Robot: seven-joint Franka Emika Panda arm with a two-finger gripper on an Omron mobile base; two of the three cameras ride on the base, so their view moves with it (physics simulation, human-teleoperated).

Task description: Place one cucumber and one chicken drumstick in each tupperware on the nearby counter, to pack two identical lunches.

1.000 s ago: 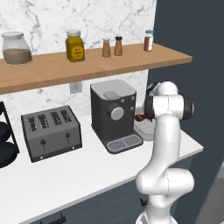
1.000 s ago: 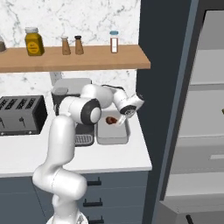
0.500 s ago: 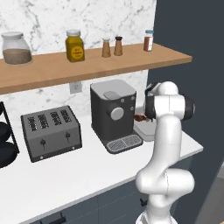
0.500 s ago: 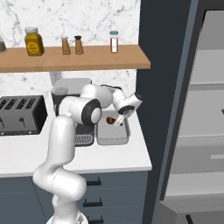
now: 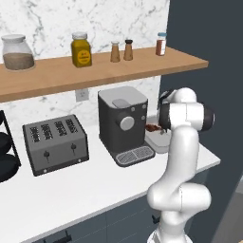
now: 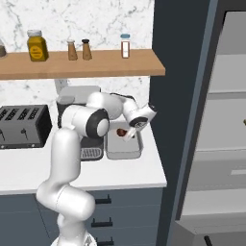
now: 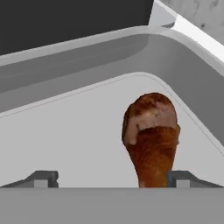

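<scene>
A brown chicken drumstick (image 7: 151, 131) lies on the floor of the light-grey tupperware (image 7: 87, 57), near its rounded corner. My gripper (image 7: 111, 177) hangs just over it, open, its fingertips (image 7: 41, 177) spread wide; the drumstick's thin end points toward the right tip, and I cannot tell whether they touch. From the right base, the gripper (image 6: 129, 134) tilts down into the tupperware (image 6: 122, 154) above the drumstick (image 6: 121, 131). From the left base, the tupperware (image 5: 159, 142) and drumstick (image 5: 153, 127) peek out behind my arm. No cucumber is in view.
A coffee machine (image 5: 124, 123) stands directly left of the tupperware, a toaster (image 5: 56, 142) further left. A wooden shelf (image 5: 95, 69) with jars and shakers runs overhead. A dark tall panel (image 6: 178, 96) closes the counter's right end.
Hardly anything differs: the hand stays over the tupperware with only a very slight shift, and the drumstick lies in the same place.
</scene>
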